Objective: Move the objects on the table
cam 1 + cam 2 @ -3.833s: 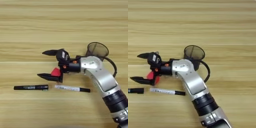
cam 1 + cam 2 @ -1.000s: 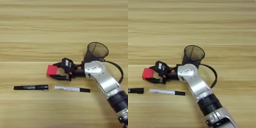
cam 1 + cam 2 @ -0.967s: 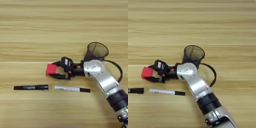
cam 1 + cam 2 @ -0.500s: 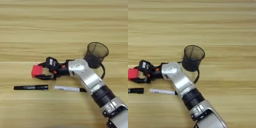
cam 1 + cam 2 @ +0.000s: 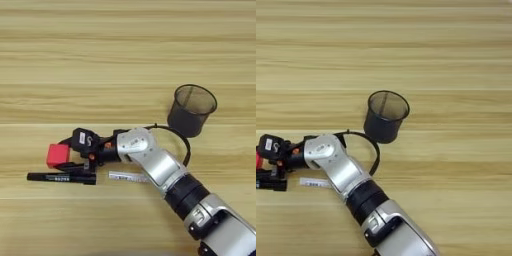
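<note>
A: Start with the big things. What does the worktop (image 5: 125, 45) carry?

B: Light wood planks, mostly bare. The silver right arm reaches in from the lower right and stretches far over to the left. Behind its elbow stands a dark mesh cup (image 5: 191, 109), upright and well apart from everything else.

A: And the hand?

B: The hand (image 5: 67, 159) is at the left end of the reach, its black fingers set either side of the red cube (image 5: 58, 155), one above and one below. They look clamped on it, and the cube sits right at the fingertips, just above the black marker (image 5: 61, 177).

A: Where do the pens lie?

B: The black marker lies flat along the planks directly below the cube. The white-barrelled marker (image 5: 127, 176) lies just right of it, partly hidden under the forearm. The black one is touched by the lower finger.

A: Any die?

B: None that I can see in either view.

A: So how far along is it?

B: I'd judge the cube is mid-move, gripped but not let go. The black marker looks not yet picked up, so that much appears left to do.
</note>
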You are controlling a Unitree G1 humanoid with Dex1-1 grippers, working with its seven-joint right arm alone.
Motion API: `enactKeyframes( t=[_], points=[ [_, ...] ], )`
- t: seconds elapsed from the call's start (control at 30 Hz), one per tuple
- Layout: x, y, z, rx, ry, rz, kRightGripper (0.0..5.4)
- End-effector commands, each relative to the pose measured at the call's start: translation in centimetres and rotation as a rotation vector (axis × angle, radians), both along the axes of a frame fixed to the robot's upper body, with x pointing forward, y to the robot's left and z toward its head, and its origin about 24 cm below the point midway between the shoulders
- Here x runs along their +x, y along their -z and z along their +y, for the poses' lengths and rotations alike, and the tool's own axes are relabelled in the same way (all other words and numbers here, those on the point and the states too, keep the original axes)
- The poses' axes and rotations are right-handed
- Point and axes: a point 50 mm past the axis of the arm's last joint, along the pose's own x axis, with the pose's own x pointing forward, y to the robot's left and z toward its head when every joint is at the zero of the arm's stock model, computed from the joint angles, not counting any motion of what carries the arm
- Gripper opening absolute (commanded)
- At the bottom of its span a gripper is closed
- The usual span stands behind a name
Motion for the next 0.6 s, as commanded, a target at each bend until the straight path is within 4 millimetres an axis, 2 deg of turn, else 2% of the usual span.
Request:
enactKeyframes(
  t=[0.03, 0.23, 0.27, 0.6],
  points=[
    [1.4, -1.7, 0.5, 0.009, 0.032, -0.098, 2.32],
    [1.5, -1.7, 0.6, 0.014, 0.044, -0.099, 2.32],
    [1.5, -1.7, 0.6, 0.015, 0.044, -0.097, 2.61],
    [1.5, -2.8, 0.7, 0.077, 0.044, -0.095, 3.82]
  ],
)
